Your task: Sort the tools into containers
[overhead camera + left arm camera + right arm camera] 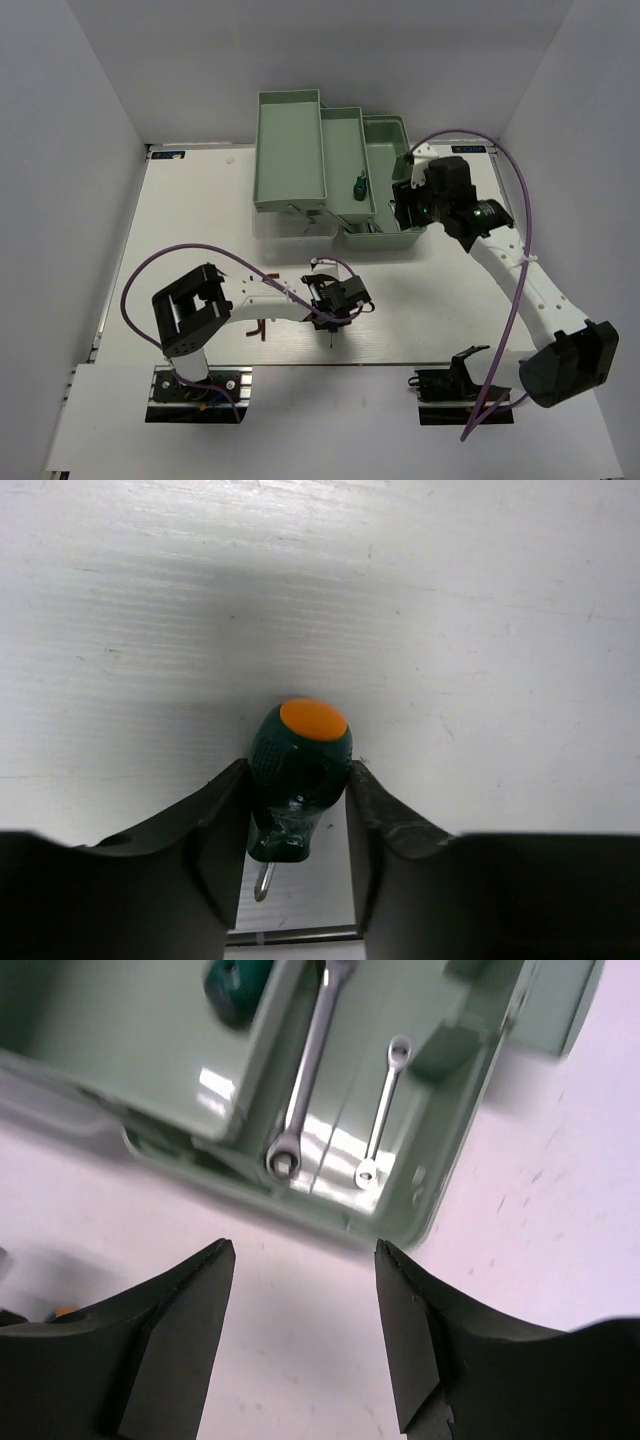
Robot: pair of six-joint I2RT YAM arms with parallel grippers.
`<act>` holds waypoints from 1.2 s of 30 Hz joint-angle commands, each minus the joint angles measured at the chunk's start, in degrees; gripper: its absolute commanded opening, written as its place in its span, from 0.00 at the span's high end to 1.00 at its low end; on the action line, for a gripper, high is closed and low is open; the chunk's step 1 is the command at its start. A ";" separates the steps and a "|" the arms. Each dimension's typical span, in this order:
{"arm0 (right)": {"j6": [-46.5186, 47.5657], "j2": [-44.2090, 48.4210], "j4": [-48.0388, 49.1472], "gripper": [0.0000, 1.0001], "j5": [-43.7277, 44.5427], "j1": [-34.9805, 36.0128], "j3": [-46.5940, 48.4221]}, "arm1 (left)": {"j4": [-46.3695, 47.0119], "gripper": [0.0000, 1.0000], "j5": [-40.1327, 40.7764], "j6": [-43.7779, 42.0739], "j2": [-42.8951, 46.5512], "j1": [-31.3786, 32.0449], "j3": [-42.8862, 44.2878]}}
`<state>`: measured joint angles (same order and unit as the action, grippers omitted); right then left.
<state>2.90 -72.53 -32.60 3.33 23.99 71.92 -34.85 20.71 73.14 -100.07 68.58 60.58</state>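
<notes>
While left gripper (298, 780) is clamping the green-handled screwdriver (300, 750), lower centre of top view, well apart from toolbox (262, 150): probably best lifting clear, then carrying to middle compartment (345, 140) beside its twin (358, 184); right gripper (305, 1255) is hanging open.

My top camera looks steeply down from over the near edge of the table (180, 220) and takes in the whole toolbox (290, 150) at the far side. My left wrist camera sits very close to the tabletop, well short of the toolbox, with a green screwdriver (298, 765) filling its centre. My right wrist camera hangs close above the toolbox's near right end, facing down at a longer wrench (308, 1060) and a shorter wrench (384, 1110). The top view covers both spots.
</notes>
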 commanded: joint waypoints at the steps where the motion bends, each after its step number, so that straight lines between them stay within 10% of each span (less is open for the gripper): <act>1: -1.66 2.83 1.66 0.36 -2.54 -1.57 -4.94 | -2.85 0.55 1.18 1.12 -3.28 1.12 0.50; 8: -2.46 10.39 0.79 0.26 -6.77 -3.68 -12.85 | -6.98 1.00 2.93 0.25 -3.29 2.26 3.49; 12: -2.46 13.55 -0.09 0.18 -4.74 -5.00 -15.93 | -10.58 1.00 6.08 -5.45 -0.57 5.07 9.02; 19: -5.62 17.07 0.69 1.00 -1.60 -8.25 -24.27 | -4.97 1.00 7.77 -22.76 8.56 4.91 17.54; 36: -0.09 22.17 1.57 1.00 -13.96 -15.72 -31.14 | 10.32 1.00 20.16 -54.50 -2.93 -8.35 44.43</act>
<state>0.19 -51.33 -31.99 -3.90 8.93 41.36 -29.87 37.82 26.30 -99.98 63.02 101.78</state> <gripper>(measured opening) 0.005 0.490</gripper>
